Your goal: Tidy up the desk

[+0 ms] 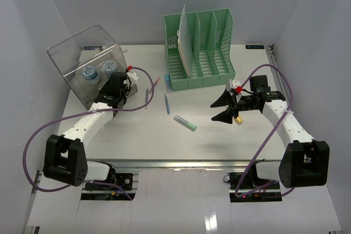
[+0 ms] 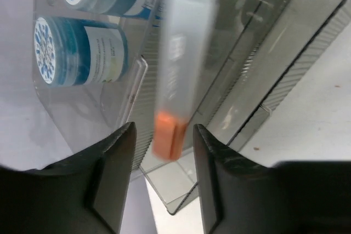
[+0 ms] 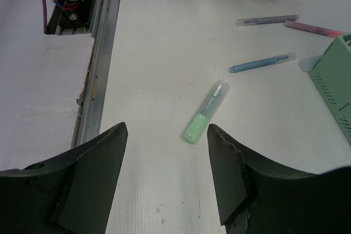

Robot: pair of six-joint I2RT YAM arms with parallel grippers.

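The desk (image 1: 137, 135) is a white tabletop with a silver front rail. My left gripper (image 1: 117, 85) is at the clear plastic box (image 1: 88, 64) at the rear left. In the left wrist view its jaws (image 2: 163, 130) stand open. A blurred orange-ended highlighter (image 2: 178, 64) hangs between them, with a gap on each side, in front of the box. My right gripper (image 1: 221, 110) is open and empty above the desk. It is right of a green highlighter (image 1: 185, 123), which also shows in the right wrist view (image 3: 205, 113) beyond the gripper (image 3: 167, 130).
The green file rack (image 1: 200, 53) stands at the rear centre with a white sheet in its left slot. Two blue-and-white round containers (image 2: 82, 53) are in the box. A blue pen (image 1: 166, 103), a purple pen (image 1: 147, 96) and a pink pen (image 1: 156, 82) lie between box and rack.
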